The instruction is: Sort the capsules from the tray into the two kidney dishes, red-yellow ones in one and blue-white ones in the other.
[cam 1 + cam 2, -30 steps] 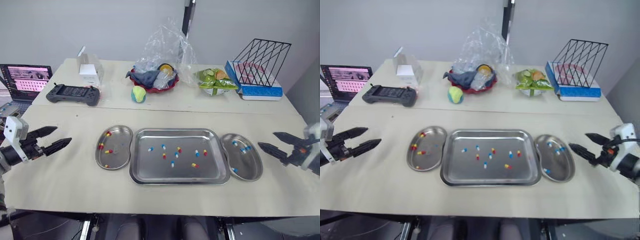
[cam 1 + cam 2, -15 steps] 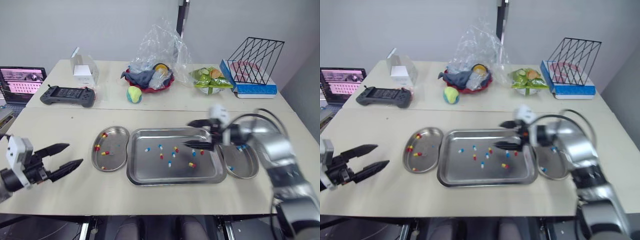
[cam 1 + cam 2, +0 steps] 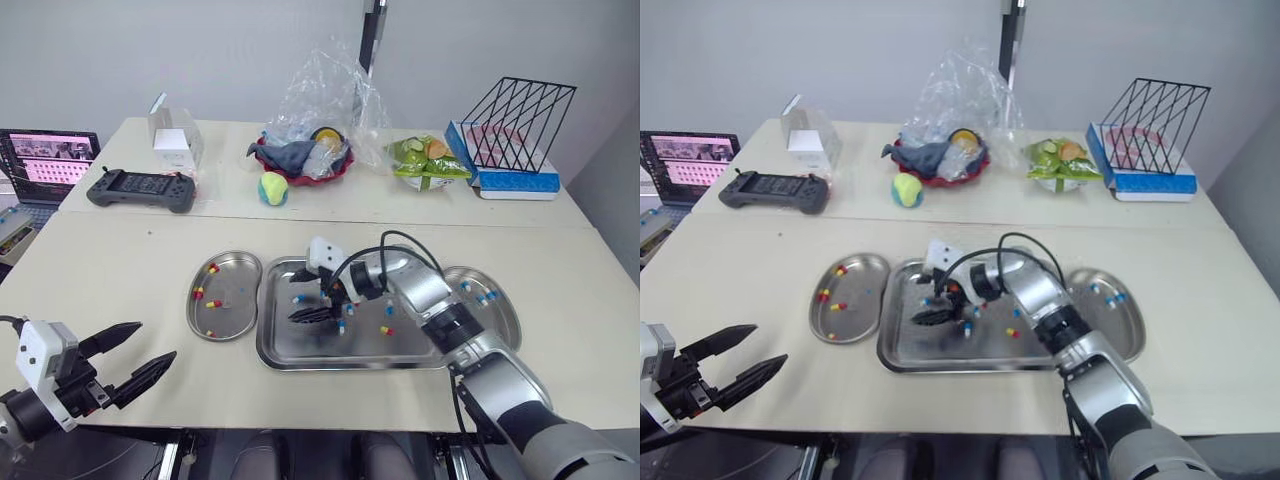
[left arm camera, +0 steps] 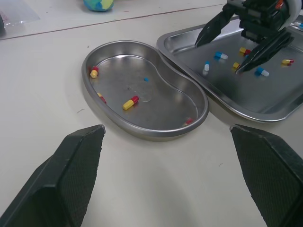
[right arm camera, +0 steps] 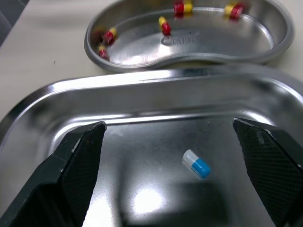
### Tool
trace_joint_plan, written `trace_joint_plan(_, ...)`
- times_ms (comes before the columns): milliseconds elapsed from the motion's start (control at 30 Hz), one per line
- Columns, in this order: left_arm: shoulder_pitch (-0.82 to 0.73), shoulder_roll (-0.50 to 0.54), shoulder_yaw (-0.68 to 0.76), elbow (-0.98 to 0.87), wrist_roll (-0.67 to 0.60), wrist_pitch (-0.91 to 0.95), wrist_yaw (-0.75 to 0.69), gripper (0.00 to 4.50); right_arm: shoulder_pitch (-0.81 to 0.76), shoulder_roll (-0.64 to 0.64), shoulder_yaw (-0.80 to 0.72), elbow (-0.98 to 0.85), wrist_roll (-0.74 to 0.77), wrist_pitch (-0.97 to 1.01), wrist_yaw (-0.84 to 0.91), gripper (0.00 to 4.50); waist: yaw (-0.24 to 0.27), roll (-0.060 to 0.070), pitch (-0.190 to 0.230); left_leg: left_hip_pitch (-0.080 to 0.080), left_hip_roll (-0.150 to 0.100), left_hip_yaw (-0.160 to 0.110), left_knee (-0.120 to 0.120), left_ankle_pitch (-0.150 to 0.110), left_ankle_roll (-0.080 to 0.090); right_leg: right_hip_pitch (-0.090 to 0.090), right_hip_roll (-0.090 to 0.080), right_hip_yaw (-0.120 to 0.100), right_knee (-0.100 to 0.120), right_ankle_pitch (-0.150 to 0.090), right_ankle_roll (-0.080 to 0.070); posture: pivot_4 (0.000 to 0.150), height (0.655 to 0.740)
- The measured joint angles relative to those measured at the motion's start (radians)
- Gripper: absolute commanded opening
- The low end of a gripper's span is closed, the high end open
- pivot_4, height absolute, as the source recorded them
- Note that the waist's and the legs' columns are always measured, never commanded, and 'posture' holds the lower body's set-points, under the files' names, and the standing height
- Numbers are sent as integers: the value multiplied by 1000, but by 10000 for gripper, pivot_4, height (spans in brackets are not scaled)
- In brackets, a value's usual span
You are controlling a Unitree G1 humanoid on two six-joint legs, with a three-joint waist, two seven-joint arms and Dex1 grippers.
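The right arm reaches across in front of the body with the elbow bent, so that the right gripper (image 3: 293, 298) hangs low over the left part of the tray (image 3: 350, 362), its fingers pointing toward the robot's left. Its jaws are spread wide and grip nothing. In the right wrist view a blue-white capsule (image 5: 196, 163) lies on the tray floor between the two fingers (image 5: 80, 165), touching neither. The left arm is held low near the front left corner of the table (image 3: 120, 260), well apart from the tray. The left gripper (image 3: 152, 343) is likewise spread and empty, aimed toward the left kidney dish (image 3: 238, 285), which holds red-yellow capsules (image 4: 130, 102). The right kidney dish (image 3: 495, 325) holds blue-white capsules (image 3: 485, 298), and other capsules (image 3: 341, 326) of both kinds lie loose in the tray.
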Motion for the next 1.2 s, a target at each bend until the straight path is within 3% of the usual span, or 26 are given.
trace_joint_plan(300, 25, 3, -6, -13, -1, 0, -6, 45000, -2, 30, -2, 57, -49, -5, -23, 16396, -4, 0, 0, 0, 0, 0, 0, -1, -1, 0, 0, -1, 0, 0, -1, 1500, 7204)
trace_joint_plan(500, -15, 54, -25, 17, 1, -1, -20, 45000, -8, 30, -7, 64, -70, 7, -46, 16396, -4, 0, 0, 0, 1, 0, -1, -1, -3, 0, 1, -1, 0, -1, -1, 1500, 7204)
trace_joint_plan(667, -7, 60, -33, 21, 10, -5, -42, 45000, -7, 32, -21, 64, -72, 26, -61, 501, -12, 1, 0, 0, 1, 0, -1, -1, -3, -1, 0, -4, 0, -1, -2, 1500, 7204)
trace_joint_plan(1000, -77, 72, -71, 37, 19, -18, -44, 45000, 24, 20, -84, -75, -1, 153, -26, 189, -18, 1, 1, 0, 2, -1, -2, -1, -3, -1, -1, -5, 0, -1, -3, 1500, 7204)
trace_joint_plan(1200, -188, 113, -116, 68, -4, 7, -48, 45000, 27, -141, -214, -242, 112, 276, 19, 189, -4, 1, 1, 0, 0, -1, -2, -2, -2, -1, -4, -8, -1, -1, -3, 1500, 7204)
